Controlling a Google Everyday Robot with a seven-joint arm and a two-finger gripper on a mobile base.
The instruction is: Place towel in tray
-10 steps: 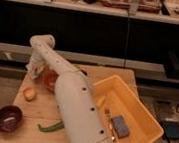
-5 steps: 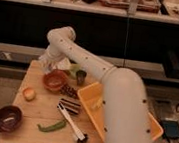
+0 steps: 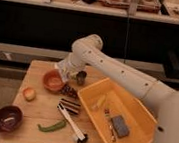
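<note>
End effector [image 3: 63, 75] over the far side of the counter [image 3: 28, 112] — reaching stage, nothing carried to the tray [image 3: 139, 131] yet.

The arm stretches from the lower right across the yellow tray, elbow high, wrist bent down near the orange bowl [image 3: 53, 81] and the dark cup [image 3: 81, 77]; I cannot tell if the end effector is apart or together. The striped towel [image 3: 69, 106] lies flat on the counter just beside the tray's left wall, in front of the wrist and apart from it. Judged from this, the next move calls for swinging right over the tray. A green pepper [image 3: 51, 126] and a brush [image 3: 72, 126] lie close by.
</note>
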